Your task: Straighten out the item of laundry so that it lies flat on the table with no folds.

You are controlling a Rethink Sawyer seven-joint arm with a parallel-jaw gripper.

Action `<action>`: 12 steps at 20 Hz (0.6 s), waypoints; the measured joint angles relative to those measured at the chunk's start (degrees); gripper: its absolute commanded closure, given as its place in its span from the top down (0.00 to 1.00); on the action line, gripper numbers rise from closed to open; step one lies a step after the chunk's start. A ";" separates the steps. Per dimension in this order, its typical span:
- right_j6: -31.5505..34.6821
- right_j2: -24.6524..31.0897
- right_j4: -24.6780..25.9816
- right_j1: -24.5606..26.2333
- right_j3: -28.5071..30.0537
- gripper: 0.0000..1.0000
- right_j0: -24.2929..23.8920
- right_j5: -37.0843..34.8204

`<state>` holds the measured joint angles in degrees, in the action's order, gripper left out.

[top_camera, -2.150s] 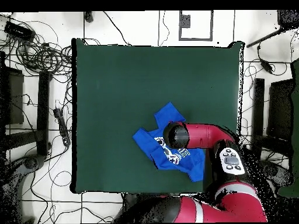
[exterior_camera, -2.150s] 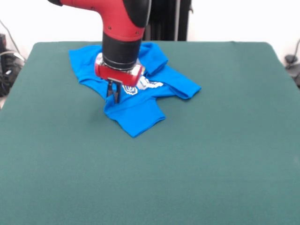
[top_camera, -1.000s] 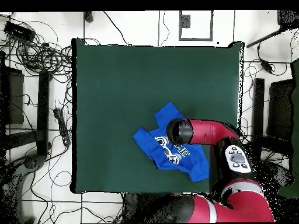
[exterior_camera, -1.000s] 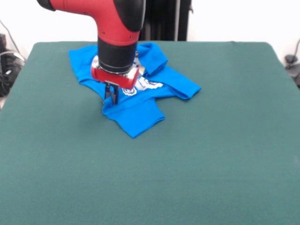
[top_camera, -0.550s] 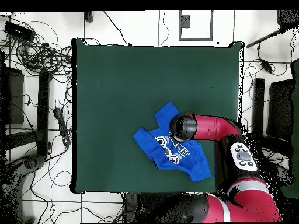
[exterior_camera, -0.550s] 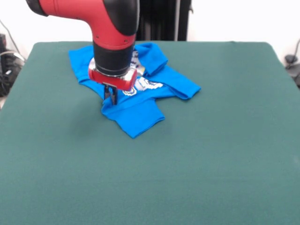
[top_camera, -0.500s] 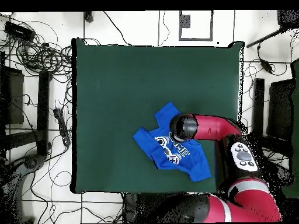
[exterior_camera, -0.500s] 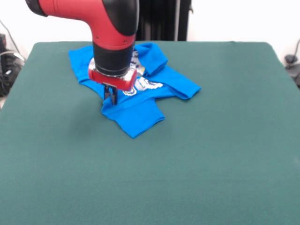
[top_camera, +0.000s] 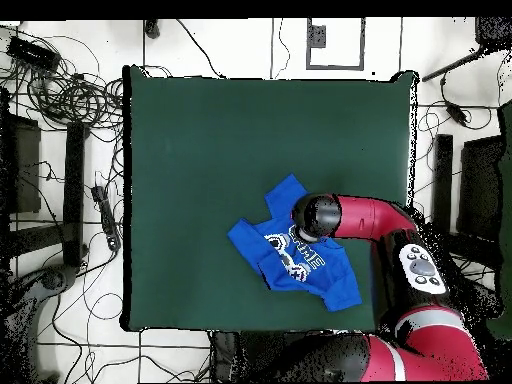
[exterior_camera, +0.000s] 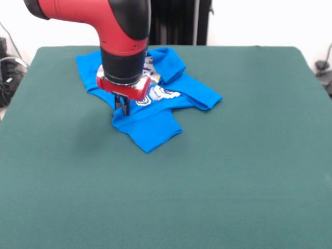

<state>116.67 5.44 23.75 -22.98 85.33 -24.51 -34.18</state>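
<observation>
End effector [exterior_camera: 123, 106], closed on the shirt's [exterior_camera: 155, 127] edge, has hardly moved; I see the shirt near the far edge barely shifted, still crumpled.

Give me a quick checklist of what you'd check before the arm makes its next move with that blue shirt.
1. T-shirt flat, no folds: not ok; it lies bunched with parts folded over.
2. Gripper down at the cloth: ok; its tips meet the shirt's edge in the front view.
3. Cloth actually pinched: cannot tell; the tips look close together, but the hold is hidden.
4. Room to spread on the table: ok; wide green top all around.
5. Shirt fully on the table: ok; the overhead view shows it inside the edges.
</observation>
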 measured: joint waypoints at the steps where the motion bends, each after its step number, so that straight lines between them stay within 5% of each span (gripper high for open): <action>1: 0.00 0.01 0.04 -0.01 0.00 0.00 0.00 0.00; 12: 0.00 0.48 1.05 -0.90 -0.01 0.00 -0.45 0.04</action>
<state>116.67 5.92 24.79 -23.88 85.32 -24.96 -34.15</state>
